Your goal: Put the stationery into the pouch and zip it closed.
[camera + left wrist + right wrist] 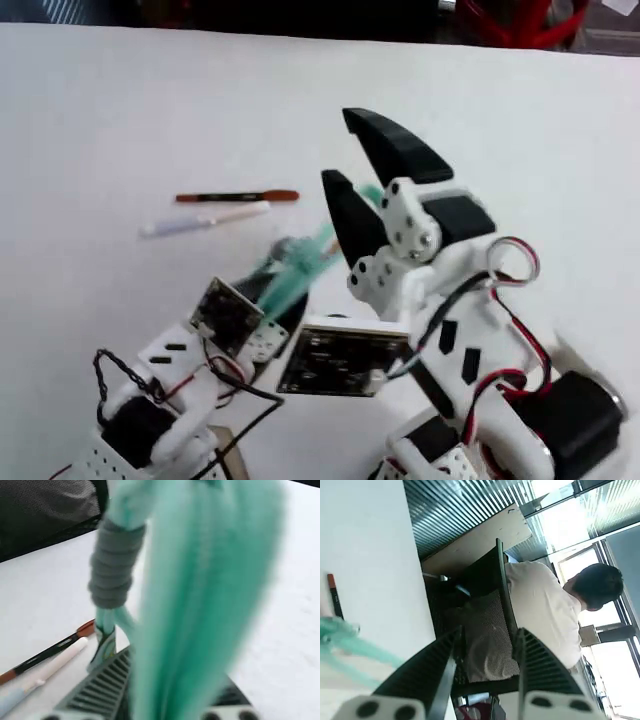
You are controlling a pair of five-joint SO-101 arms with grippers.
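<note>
Left gripper: clamped on the mint-green pouch, low over the near part of the white table.
Pouch: it runs from the left gripper's jaws out towards the right arm. It is blurred, so I cannot tell whether the zip is open.
Grey cord wrap: sits on the pouch's mint pull cord, beside the body of the pouch.
Right gripper: jaws wide and holding nothing, raised off the table and tilted up. Its nearer black finger is just beside the pouch's far end.
Red-and-black pen: lies flat on the table beyond the pouch, outside it.
White pen: has a pale blue end and lies just beside the red-and-black one, roughly parallel to it. Both pens are apart from the grippers.
</note>
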